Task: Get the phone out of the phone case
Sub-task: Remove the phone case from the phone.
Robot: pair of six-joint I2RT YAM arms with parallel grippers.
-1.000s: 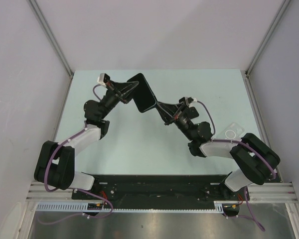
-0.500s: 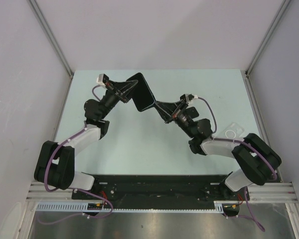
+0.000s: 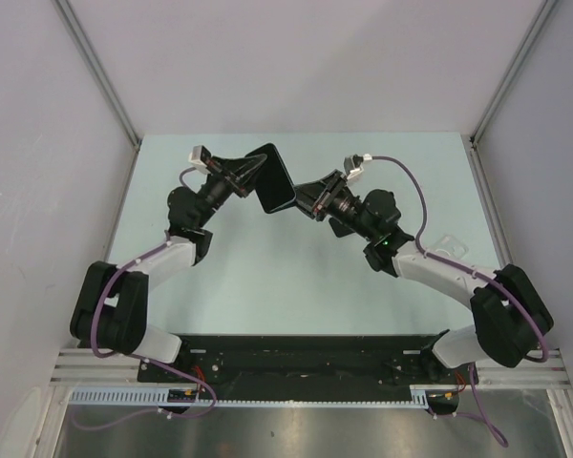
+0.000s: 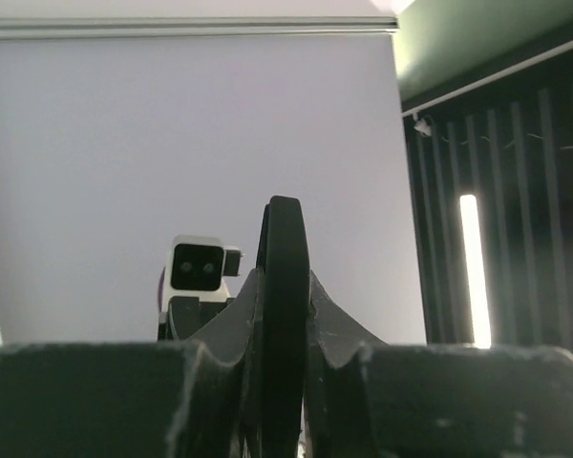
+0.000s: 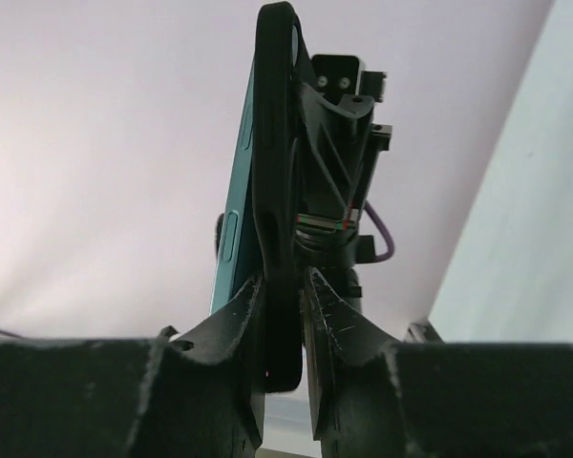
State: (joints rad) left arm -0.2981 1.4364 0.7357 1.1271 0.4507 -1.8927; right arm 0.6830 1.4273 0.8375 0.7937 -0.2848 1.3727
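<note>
A phone in a black phone case [image 3: 272, 181] hangs in the air over the back of the table, held between both arms. My left gripper [image 3: 251, 172] is shut on its left edge; in the left wrist view the black edge [image 4: 285, 258] stands upright, pinched between both fingers [image 4: 285, 286]. My right gripper [image 3: 301, 198] straddles the lower right edge. In the right wrist view the black case [image 5: 275, 143] runs up between the fingers [image 5: 282, 277], with a thin gap on the right side. The teal phone [image 5: 237, 239] shows beside the case, left of it.
A clear flat item with a ring [image 3: 444, 250] lies on the pale green table [image 3: 267, 277] at the right, close to my right arm's elbow. White walls and metal posts enclose the table on three sides.
My right arm has swung down and to the left, closer to the phone. Its jaws, shut before, now stand slightly apart around the case's edge. The left arm has moved a little.
</note>
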